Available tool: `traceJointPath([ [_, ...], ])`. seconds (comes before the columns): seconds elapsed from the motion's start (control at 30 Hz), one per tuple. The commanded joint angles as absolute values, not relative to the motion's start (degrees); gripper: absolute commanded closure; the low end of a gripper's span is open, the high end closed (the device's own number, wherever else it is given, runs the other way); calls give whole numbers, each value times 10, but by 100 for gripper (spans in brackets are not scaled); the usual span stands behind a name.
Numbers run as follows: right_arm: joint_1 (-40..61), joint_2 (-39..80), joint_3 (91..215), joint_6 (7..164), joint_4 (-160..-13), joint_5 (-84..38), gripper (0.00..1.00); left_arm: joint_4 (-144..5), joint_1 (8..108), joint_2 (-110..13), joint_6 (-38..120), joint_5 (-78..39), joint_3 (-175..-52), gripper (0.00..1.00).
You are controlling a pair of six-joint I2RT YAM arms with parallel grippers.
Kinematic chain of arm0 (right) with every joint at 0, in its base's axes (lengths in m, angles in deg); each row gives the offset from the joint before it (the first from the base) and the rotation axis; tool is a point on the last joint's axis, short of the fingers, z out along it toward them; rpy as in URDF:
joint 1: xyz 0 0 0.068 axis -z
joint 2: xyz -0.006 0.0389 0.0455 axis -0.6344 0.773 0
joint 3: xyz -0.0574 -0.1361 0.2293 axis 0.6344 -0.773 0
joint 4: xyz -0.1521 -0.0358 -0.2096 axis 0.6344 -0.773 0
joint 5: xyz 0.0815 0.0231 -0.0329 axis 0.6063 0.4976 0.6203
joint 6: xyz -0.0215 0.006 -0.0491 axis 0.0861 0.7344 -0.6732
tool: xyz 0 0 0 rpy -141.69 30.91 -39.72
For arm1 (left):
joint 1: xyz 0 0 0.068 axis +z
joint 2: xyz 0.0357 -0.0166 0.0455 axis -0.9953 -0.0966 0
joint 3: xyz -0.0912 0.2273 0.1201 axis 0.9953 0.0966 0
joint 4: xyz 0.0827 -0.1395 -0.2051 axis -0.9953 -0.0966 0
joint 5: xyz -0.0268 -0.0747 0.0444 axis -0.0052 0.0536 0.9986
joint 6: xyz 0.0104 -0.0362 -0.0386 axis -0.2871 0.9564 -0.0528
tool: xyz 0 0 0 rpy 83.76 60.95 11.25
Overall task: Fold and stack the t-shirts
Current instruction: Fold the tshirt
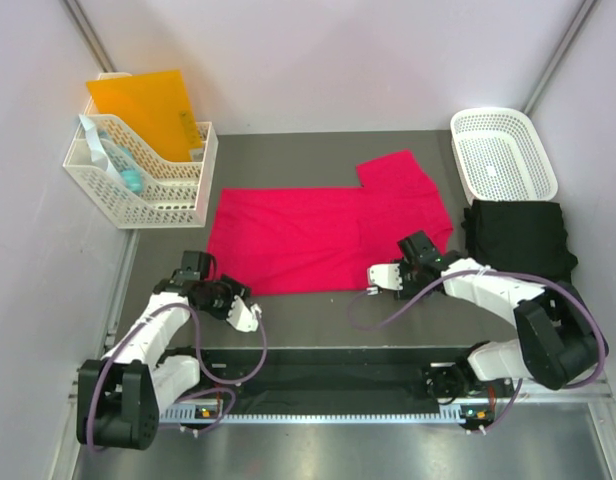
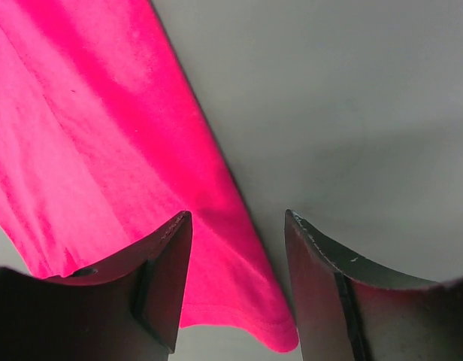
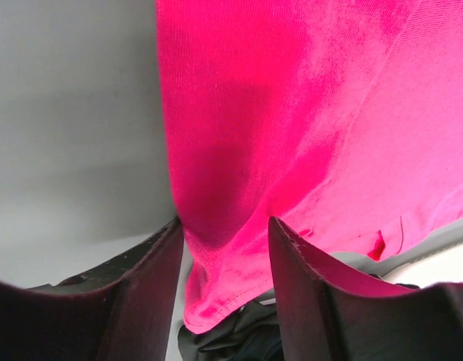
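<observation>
Right claw [image 3: 225, 226] straddles red t-shirt [image 3: 292, 113]; overhead view shows black t-shirt [image 1: 516, 238].

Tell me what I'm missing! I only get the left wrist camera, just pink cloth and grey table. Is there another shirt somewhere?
Observer: Yes, a black t-shirt lies in a neat square at the right side of the table.
Operator: What's behind it?
Observer: A white lattice basket, near the back right corner.
Operator: And the other arm?
Observer: The right gripper has the hem of the pink t-shirt between its open jaws.
</observation>
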State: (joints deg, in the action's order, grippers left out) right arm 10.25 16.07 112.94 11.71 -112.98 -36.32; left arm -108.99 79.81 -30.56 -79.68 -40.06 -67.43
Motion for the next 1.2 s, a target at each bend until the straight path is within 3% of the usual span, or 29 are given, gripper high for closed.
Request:
traceJointPath([
  [0.0,95,187,1132,124,-1133,-344,51,-1044,795,-320,-790,-402,-656,43],
  [0.4,94,220,1162,122,-1145,-339,62,-1031,795,-359,-798,-398,-654,47],
  [0.5,94,219,1162,123,-1147,-336,64,-1037,795,-361,-803,-394,-653,62],
  [0.53,94,218,1161,123,-1146,-336,66,-1040,795,-360,-804,-391,-654,74],
  [0.6,93,220,1157,122,-1145,-336,71,-1054,795,-360,-806,-388,-655,84],
  [0.67,91,220,1155,123,-1146,-336,83,-1063,795,-357,-811,-386,-656,99],
  [0.7,91,220,1155,125,-1146,-336,91,-1069,795,-353,-811,-387,-655,100],
  [0.8,88,214,1149,127,-1148,-334,100,-1089,795,-346,-812,-383,-658,100],
  [1.17,76,170,1121,138,-1184,-329,100,-1210,795,-292,-832,-366,-673,100],
])
